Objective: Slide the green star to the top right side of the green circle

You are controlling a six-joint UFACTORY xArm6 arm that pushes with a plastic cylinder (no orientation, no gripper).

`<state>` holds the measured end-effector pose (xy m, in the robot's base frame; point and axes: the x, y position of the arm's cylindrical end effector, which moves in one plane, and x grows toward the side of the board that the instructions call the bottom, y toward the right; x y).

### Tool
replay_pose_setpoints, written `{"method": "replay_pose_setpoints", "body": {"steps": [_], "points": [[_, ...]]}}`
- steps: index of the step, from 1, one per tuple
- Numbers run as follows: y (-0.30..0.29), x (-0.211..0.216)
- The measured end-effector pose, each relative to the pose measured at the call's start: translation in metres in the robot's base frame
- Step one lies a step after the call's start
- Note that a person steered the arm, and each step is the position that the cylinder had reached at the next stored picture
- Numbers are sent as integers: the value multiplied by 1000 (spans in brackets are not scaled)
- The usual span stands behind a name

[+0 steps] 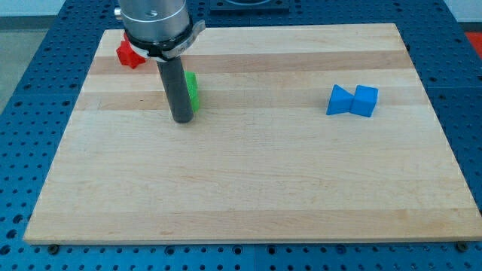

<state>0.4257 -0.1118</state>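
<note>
Watching my tip (181, 120) closely now, because it sits right against a green block (193, 92), on that block's left and slightly toward the view's bottom. No claw on this rig, so there is nothing to report as open, closed or gripping; it is just the dark rod resting on the wooden surface (248, 188).

Trouble number one: the rod hides most of that green block. I see a bright green sliver poking out to the rod's right, and I cannot tell whether it is the star, the circle, or both pressed together. If both greens are tucked behind there, any shove risks carrying the pair along as one, and the star never gets to the circle's top right.

Trouble number two: contact is off-centre. Pushing from this corner, I judge the green block could spin or slip off the rod's rounded side instead of travelling straight.

Up and to the left of the green block sits a red block (129, 54), near the surface's far edge, partly masked by the arm's collar. A push drifting that way could knock it, or run the green piece toward the edge.

Well off to the right of the green block, two blue blocks (352, 100) sit touching each other; they look safely out of the action for now.
</note>
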Motion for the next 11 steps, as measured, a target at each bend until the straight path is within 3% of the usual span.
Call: {"method": "replay_pose_setpoints", "body": {"steps": [1,3,5,11], "points": [[-3,-3],[-74,-33],[-28,-83],[-6,-85]]}}
